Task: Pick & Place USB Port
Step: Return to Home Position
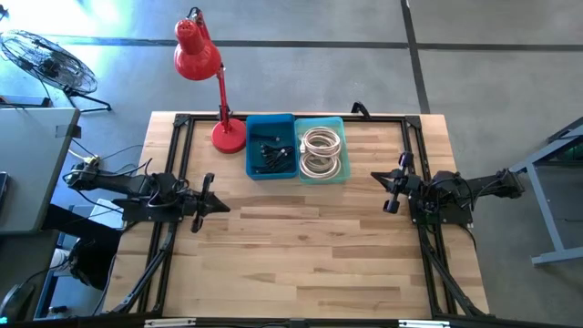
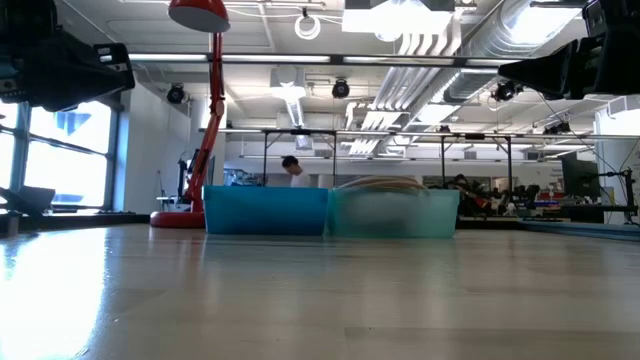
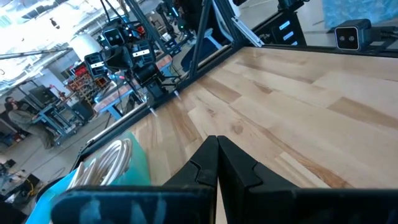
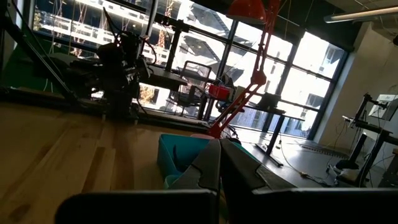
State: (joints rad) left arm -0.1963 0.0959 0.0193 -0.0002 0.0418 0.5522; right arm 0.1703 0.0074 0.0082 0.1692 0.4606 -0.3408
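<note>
Left gripper [image 1: 219, 204] hovers over the left side of the table [image 1: 310, 255], fingers [image 3: 200, 173] pressed together on nothing. At the back a red lamp [image 1: 202, 68] stands just beside the blue bin [image 1: 249, 146] holding black cables [image 1: 271, 155]; touching it on the right, the green bin [image 1: 343, 150] holds coiled pale cables [image 1: 321, 150]. Right gripper [image 1: 384, 180] hangs over the right side, its fingers [image 4: 202, 171] likewise closed and empty.

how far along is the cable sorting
Sorting looks done: black cables lie in the blue plastic bin, a coiled tan cable in the teal plastic bin, none loose on the wooden table. In hand: nothing; the left gripper and right gripper are shut at the table's sides. Left: probably only parking.
</note>
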